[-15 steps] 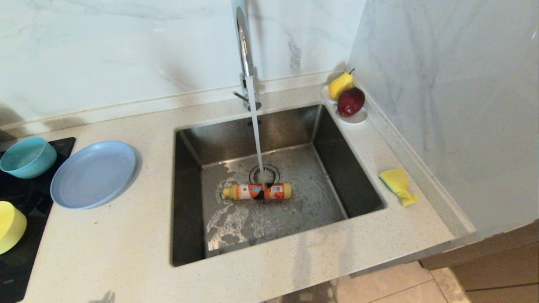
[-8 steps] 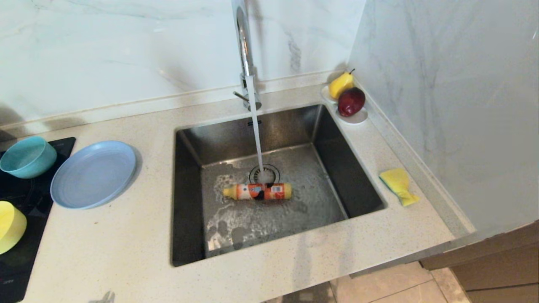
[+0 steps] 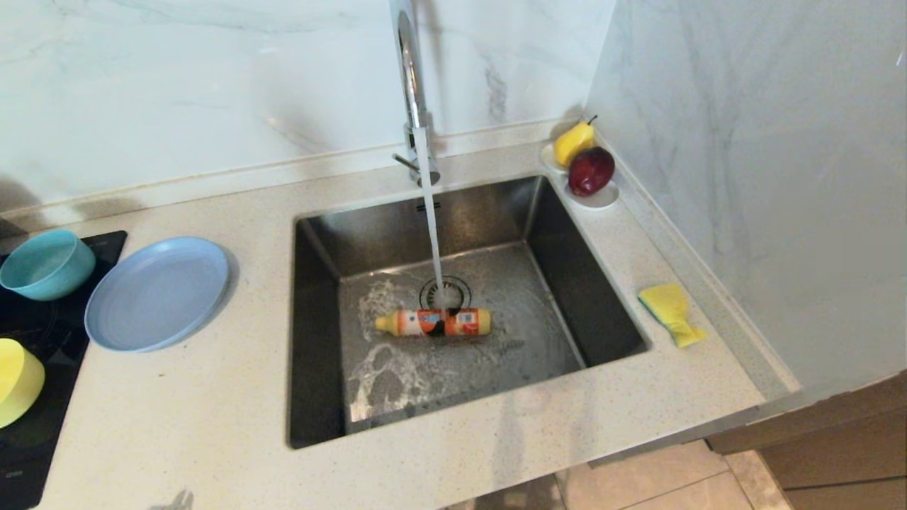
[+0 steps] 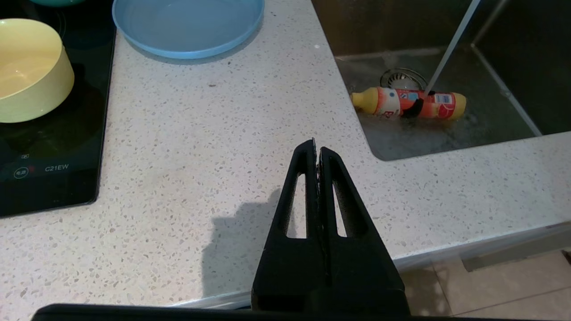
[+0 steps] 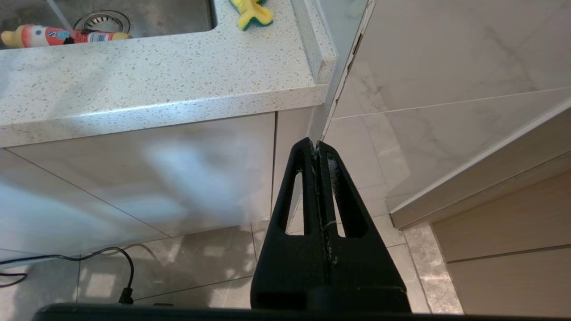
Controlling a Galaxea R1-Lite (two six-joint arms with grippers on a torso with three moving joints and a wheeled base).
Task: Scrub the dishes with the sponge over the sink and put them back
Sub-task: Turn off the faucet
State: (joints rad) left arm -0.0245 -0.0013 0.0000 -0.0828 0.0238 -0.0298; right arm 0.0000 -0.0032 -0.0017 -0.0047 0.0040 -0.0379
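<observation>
Left of the sink (image 3: 312, 340) lie the dishes: a grey-blue plate (image 3: 157, 292) (image 4: 187, 24), a teal bowl (image 3: 47, 263) and a pale yellow bowl (image 3: 15, 381) (image 4: 31, 71). The yellow sponge (image 3: 670, 312) (image 5: 252, 11) rests on the counter right of the basin. Water runs from the faucet (image 3: 411, 85) onto the bottle. Neither arm shows in the head view. My left gripper (image 4: 316, 149) is shut and empty above the counter's front edge. My right gripper (image 5: 316, 146) is shut and empty, higher than the counter near its right front corner.
An orange detergent bottle (image 3: 434, 321) lies in the basin by the drain. A white dish with a pear and a red apple (image 3: 589, 171) stands at the back right corner. A black cooktop (image 4: 49, 160) lies under the bowls. A wall (image 3: 765, 177) closes the right side.
Foam and water shift on the sink floor. Nothing else in the head view has moved.
</observation>
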